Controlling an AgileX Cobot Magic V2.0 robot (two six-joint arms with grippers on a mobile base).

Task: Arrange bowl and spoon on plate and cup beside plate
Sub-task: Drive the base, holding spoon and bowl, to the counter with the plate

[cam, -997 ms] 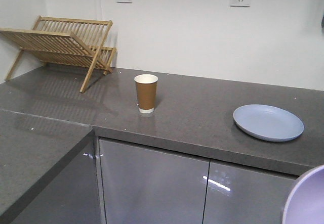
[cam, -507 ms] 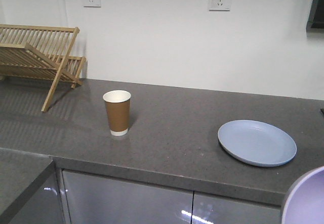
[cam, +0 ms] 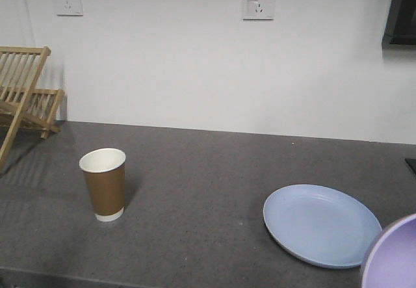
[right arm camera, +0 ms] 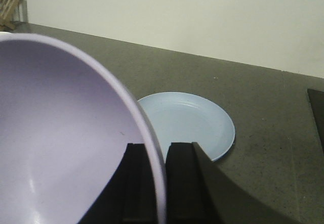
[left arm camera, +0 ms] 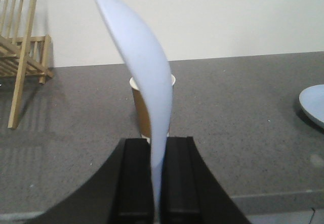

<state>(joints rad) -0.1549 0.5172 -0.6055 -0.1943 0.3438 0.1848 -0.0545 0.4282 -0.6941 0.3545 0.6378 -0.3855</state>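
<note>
The pale-blue plate [cam: 321, 224] lies on the grey counter at the right; it also shows in the right wrist view as the plate [right arm camera: 190, 123]. The brown paper cup [cam: 104, 184] stands upright at the left, partly hidden behind the spoon as the cup [left arm camera: 139, 114] in the left wrist view. My left gripper [left arm camera: 157, 183] is shut on the handle of the pale-blue spoon [left arm camera: 144, 72], which points up and away. My right gripper [right arm camera: 157, 183] is shut on the rim of the lavender bowl [right arm camera: 55, 138], held tilted in front of the plate; the bowl [cam: 393, 259] edges into the front view's lower right corner.
A wooden dish rack [cam: 23, 90] stands at the far left of the counter [cam: 208, 171]. Two wall sockets [cam: 259, 2] sit on the white wall behind. A dark edge, perhaps a hob, lies at the right [right arm camera: 316, 118].
The front view has shifted right and closer: cup, rack and plate slide left and grow larger, and the cabinet fronts have dropped out of view. The bowl stays in the lower right corner.
</note>
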